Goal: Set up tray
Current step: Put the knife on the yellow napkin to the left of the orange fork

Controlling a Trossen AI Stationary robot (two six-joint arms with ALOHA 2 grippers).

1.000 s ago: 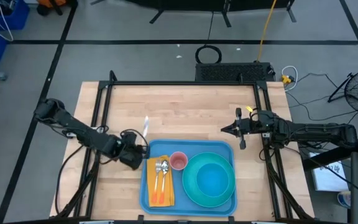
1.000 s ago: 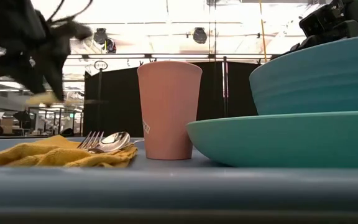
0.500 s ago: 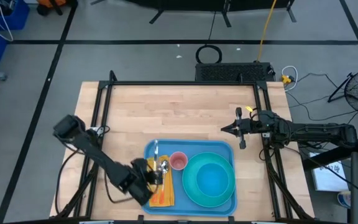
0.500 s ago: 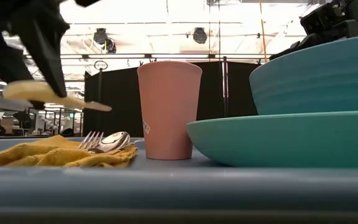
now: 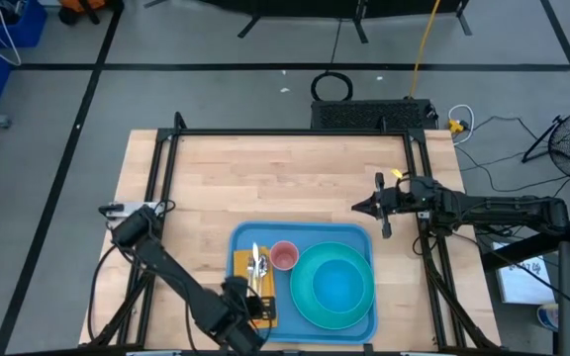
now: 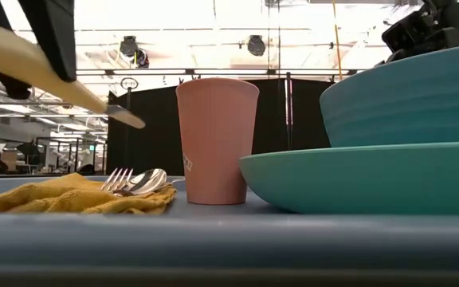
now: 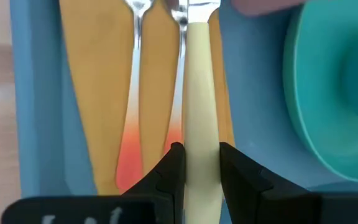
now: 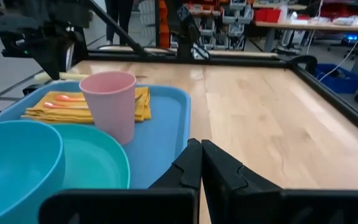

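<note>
1. The wooden table (image 5: 295, 178) carries everything; the tray (image 5: 352, 237) lies at its near edge, about mid-width, long side across.
2. On the tray's right half sits the round teal plate (image 5: 303, 297) with a blue bowl (image 5: 342, 287) nested on it, the bulkiest pieces kept to one side.
3. The left arm reaches in from the near-left corner, so its gripper (image 7: 197, 163) comes in over the tray's near-left end, in line with the cutlery.
4. The right arm waits over the table's right edge, clear of the tray; its gripper (image 8: 201, 163) has its fingers pressed together on nothing.
5. A folded yellow napkin (image 5: 243, 265) fills the tray's left end as a bed for the cutlery.
6. The pink cup (image 5: 284, 256) stands upright between napkin and plate, toward the far rim.
7. The left gripper's fingers are clamped on the cream handle of a knife (image 7: 199, 99), held above the napkin and parallel to the other pieces, apparently to lay it at their right.
8. A fork (image 7: 135, 68) and a spoon (image 7: 178, 81) with orange-tipped handles lie side by side on the napkin.
</note>
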